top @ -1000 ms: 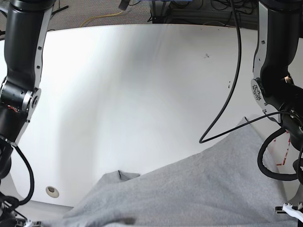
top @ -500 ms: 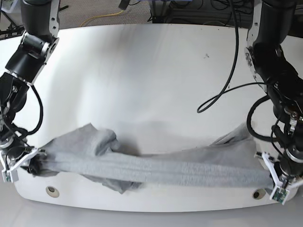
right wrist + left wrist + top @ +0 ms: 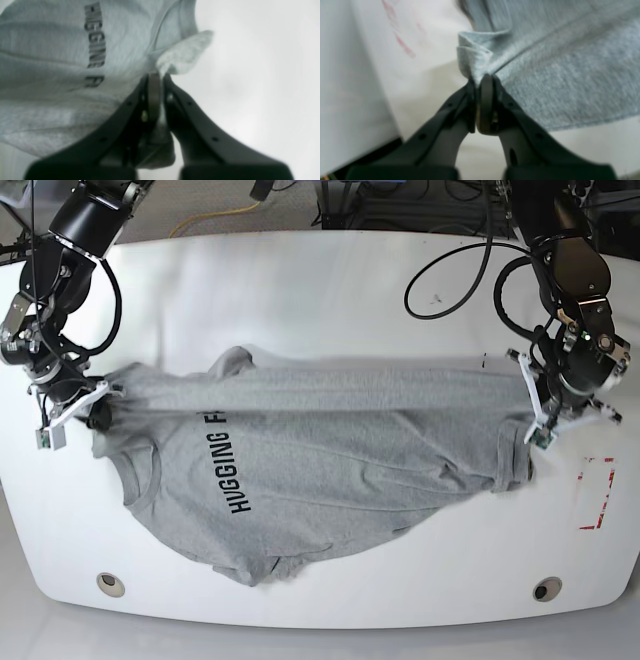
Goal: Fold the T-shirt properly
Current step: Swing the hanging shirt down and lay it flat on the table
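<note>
The light grey T-shirt (image 3: pixel 330 450) is stretched sideways across the white table (image 3: pixel 300 300), with black "HUGGING F" lettering face up near its collar end. In the base view my left gripper (image 3: pixel 535 425) is at the shirt's right end, shut on a folded bit of the hem. The left wrist view shows that gripper (image 3: pixel 480 80) pinching the T-shirt (image 3: pixel 557 75). My right gripper (image 3: pixel 100 402) is shut on the shoulder edge at the left end. In the right wrist view the gripper (image 3: pixel 155 75) bites the T-shirt (image 3: pixel 50 75) beside the lettering.
A red dashed rectangle (image 3: pixel 597 490) is marked on the table right of the shirt and shows as red marks (image 3: pixel 402 45) in the left wrist view. Two round holes (image 3: pixel 110 584) (image 3: pixel 546 589) sit near the front edge. Cables (image 3: pixel 470 260) hang over the back right.
Both grippers have carried the shirt from the table's front edge toward its middle. The cloth went from a broad sheet held up high to one held lower and spread toward the front, with the lettering showing.
</note>
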`<move>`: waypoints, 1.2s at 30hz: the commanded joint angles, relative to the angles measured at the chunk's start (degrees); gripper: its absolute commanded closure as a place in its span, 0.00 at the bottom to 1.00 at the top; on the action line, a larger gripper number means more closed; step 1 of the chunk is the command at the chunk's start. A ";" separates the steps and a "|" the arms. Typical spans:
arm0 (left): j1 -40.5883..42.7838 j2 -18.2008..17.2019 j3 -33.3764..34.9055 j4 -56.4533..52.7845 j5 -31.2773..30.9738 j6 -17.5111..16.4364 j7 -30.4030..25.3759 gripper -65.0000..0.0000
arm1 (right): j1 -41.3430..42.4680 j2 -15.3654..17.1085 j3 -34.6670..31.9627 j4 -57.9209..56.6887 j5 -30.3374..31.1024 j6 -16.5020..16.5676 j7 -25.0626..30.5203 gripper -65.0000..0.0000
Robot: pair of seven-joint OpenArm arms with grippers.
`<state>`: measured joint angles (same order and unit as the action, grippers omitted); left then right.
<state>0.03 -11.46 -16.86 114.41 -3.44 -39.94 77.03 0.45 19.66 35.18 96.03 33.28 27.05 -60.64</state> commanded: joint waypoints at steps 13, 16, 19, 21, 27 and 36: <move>15.84 2.89 -11.23 0.89 0.85 -0.06 -0.24 1.00 | -11.57 -2.83 5.92 2.48 2.02 0.16 1.52 1.00; 19.09 2.98 -13.51 0.80 0.85 -0.06 -0.24 1.00 | -12.71 -3.53 6.89 2.48 2.02 0.25 1.52 1.00; 22.17 2.98 -15.62 0.62 0.85 -0.06 -1.21 1.00 | -14.56 -3.88 7.06 2.48 2.02 0.25 1.52 1.00; 22.69 4.21 -18.52 0.36 0.94 -0.06 -3.32 1.00 | -14.91 -3.97 6.98 2.48 2.02 0.25 1.52 1.00; 23.66 6.41 -23.18 0.27 1.02 -0.06 -5.69 0.93 | -15.26 -5.20 7.06 2.48 1.93 0.25 1.52 1.00; 21.20 6.41 -23.53 0.36 0.94 -0.06 -5.61 0.23 | -15.26 -5.46 7.06 2.65 2.02 0.25 1.52 0.36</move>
<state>21.52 -4.29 -39.94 113.82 -2.66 -40.03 71.29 -15.20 13.15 41.76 97.45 34.48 27.05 -60.20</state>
